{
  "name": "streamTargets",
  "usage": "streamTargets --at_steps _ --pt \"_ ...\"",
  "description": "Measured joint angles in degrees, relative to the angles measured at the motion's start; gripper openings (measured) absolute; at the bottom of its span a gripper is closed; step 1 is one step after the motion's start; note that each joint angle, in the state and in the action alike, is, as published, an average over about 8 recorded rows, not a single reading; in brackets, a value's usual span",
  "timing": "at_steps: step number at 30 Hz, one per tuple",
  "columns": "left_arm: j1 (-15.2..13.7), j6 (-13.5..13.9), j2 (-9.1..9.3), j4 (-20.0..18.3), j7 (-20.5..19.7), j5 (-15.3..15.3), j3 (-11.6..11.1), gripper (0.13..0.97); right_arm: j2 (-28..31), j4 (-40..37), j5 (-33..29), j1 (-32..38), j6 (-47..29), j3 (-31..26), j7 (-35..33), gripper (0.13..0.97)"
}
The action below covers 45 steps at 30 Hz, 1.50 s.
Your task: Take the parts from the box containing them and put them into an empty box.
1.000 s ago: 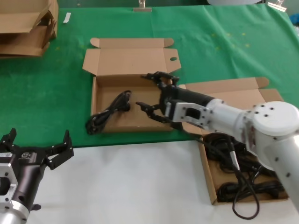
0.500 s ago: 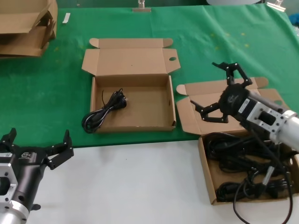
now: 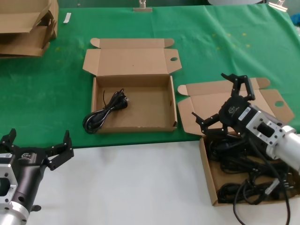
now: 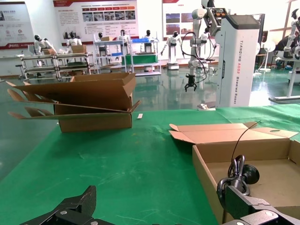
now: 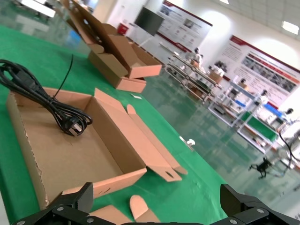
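Where the work sits right now, I see one power cord (image 3: 105, 112) lying in the left part of the receiving box (image 3: 140, 123), at the centre of the head view; its plug end rests on the box floor while the coiled end spills over the left wall onto the green cloth (image 3: 42, 93). This box's lid (image 3: 129, 61) lies folded back flat toward the top of the frame, with a finger hole in its right flap. In the left wrist view I see the same cord (image 4: 239, 176) draped over the box wall (image 4: 204, 166).

At the lower right of the head view, the source box (image 3: 208, 176) holds the remaining cords (image 3: 234, 161), a dark tangle filling its tray, and its lid (image 3: 213, 101) is open behind it. My right gripper (image 3: 224, 104) hovers over that lid and the back edge of the tray with its fingers spread wide, gripping nothing. In the right wrist view both fingertips (image 5: 70, 201) show far apart along the bottom edge, with the receiving box (image 5: 28, 164) and its cord (image 5: 51, 103) beyond them.

My left gripper (image 3: 35, 150) waits at the lower left of the head view over the white tabletop (image 3: 136, 183), fingers apart and empty.

At the upper left corner sits a stack of cardboard (image 3: 26, 28).
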Motion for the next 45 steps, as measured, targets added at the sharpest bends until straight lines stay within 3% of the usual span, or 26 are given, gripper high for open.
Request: streamTargets --at_steps 7,45 --pt "0.0 0.0 0.0 0.0 0.0 0.0 0.0 0.966 -0.2 3.69 0.03 -4.0 3.6 0.48 4.54 0.956" --pt "0.0 0.0 0.0 0.0 0.02 -0.01 0.0 0.966 -1.34 24.04 0.22 -25.85 23.4 3.12 29.53 0.966"
